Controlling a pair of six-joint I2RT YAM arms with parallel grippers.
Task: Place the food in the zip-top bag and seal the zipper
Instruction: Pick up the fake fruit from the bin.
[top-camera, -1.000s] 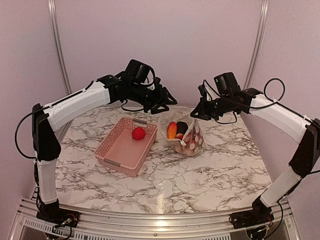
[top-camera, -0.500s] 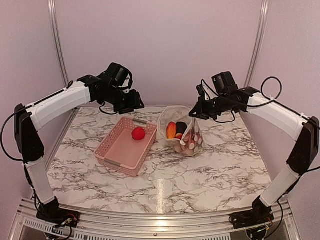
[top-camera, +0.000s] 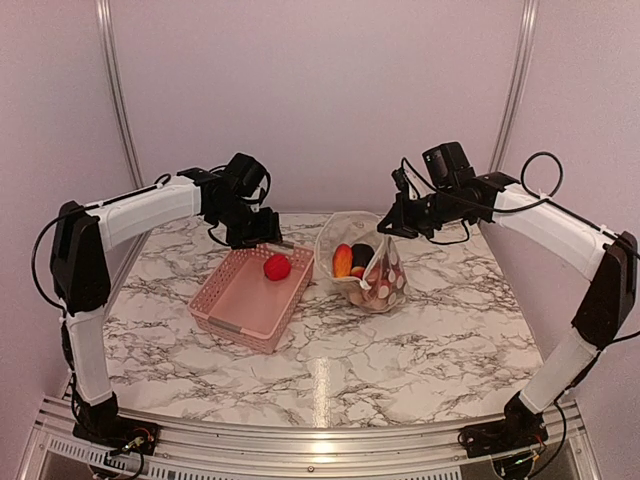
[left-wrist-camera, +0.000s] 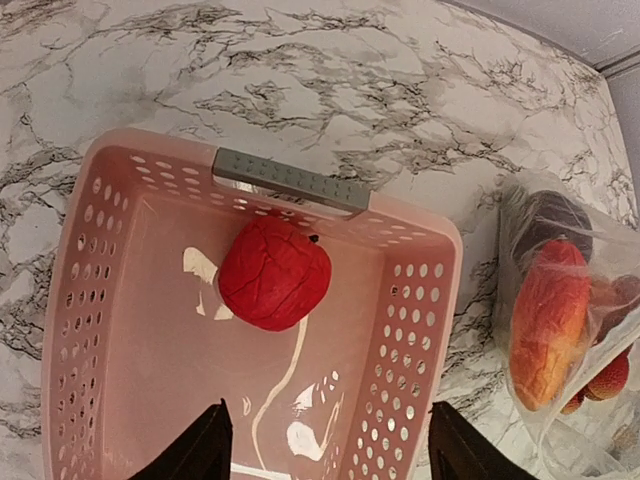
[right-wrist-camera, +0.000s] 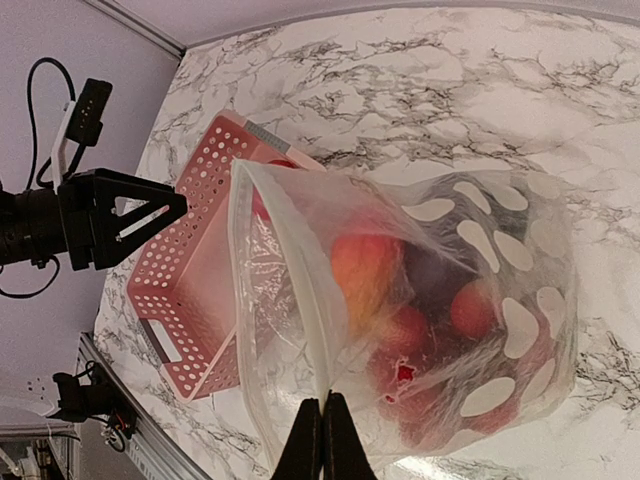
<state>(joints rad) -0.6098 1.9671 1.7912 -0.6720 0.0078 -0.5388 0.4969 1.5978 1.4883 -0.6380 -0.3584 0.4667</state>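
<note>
Left fingers: I saw them spread wide and empty, hanging over the pink basket.
Tomato: it lay alone in the basket, near the grey handle.
Right fingers: pressed together, pinching the zipper at the mouth of the bag and holding it up.
Bag contents: I made out an orange piece, a dark eggplant and small red pieces inside.
Bag position: it stood on the surface, just beside the basket.
</note>
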